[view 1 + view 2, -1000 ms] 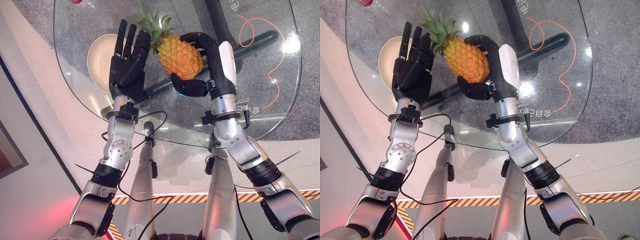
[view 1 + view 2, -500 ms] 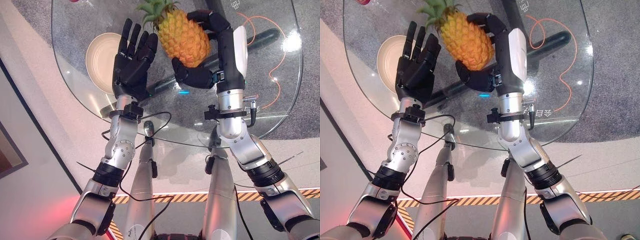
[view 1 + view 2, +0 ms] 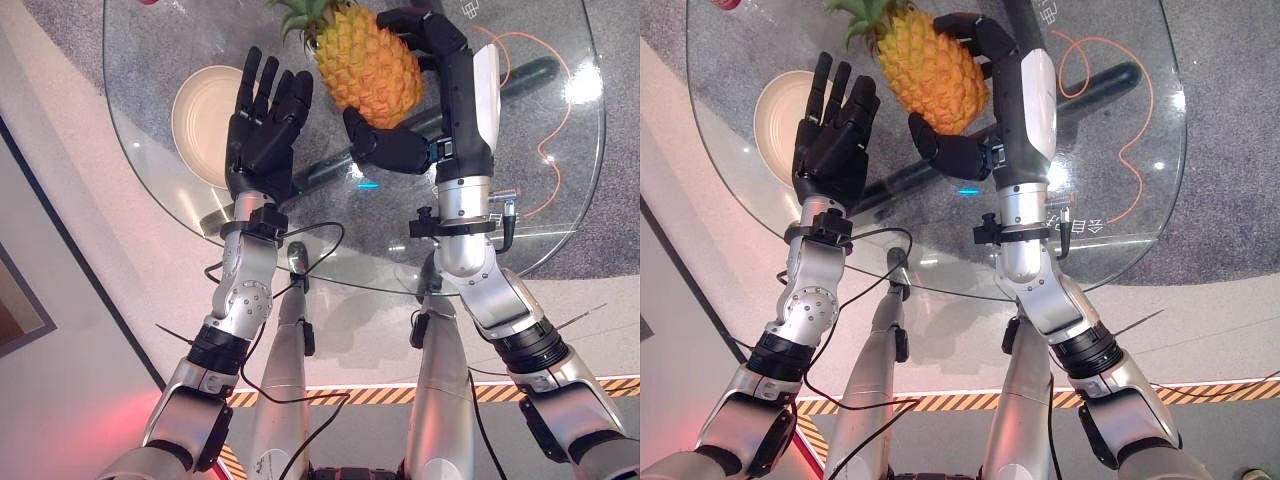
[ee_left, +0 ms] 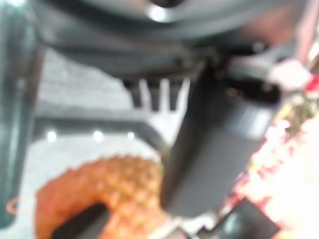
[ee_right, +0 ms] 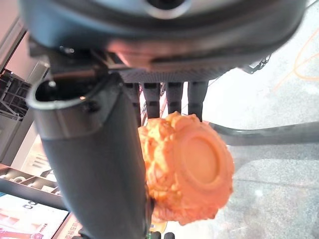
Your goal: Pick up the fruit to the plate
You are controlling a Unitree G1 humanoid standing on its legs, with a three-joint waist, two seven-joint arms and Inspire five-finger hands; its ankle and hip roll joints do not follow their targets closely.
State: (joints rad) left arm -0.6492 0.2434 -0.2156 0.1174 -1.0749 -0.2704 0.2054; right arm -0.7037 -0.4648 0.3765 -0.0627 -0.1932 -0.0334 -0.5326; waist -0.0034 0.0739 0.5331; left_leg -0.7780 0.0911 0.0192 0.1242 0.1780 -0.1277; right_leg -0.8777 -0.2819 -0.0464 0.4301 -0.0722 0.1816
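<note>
Fruit: a pineapple [image 3: 368,62], orange-yellow with a green leafy crown, held up above the glass surface [image 3: 540,200], crown pointing away from the robot.
Right robot hand [image 3: 425,100]: fingers curled over the far side of the pineapple, thumb under its near side; the right wrist view shows the fruit's round base against the thumb.
Left robot hand [image 3: 262,125]: fingers straight and spread, holding nothing, just beside the pineapple and over the plate's right edge.
Plate [image 3: 200,110]: cream, round, resting on the surface to the left of the pineapple.
</note>
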